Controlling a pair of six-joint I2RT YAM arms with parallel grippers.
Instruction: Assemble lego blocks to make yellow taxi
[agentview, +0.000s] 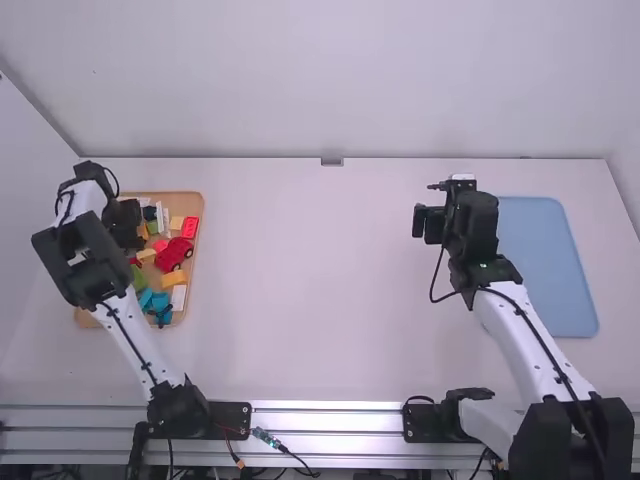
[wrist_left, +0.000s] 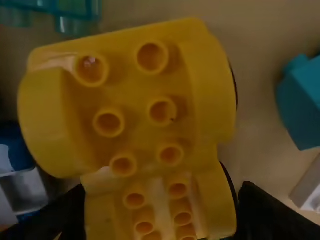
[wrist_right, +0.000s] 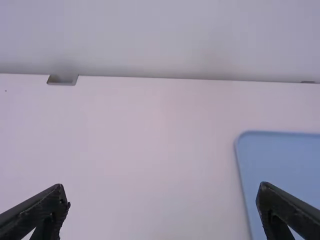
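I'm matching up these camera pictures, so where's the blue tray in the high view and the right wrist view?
High view: the blue tray lies right of the right arm.
Right wrist view: the tray is cut off by the picture's edge, partly behind one finger of the right gripper.
Shared landmark: the grey notch at the table's far edge.
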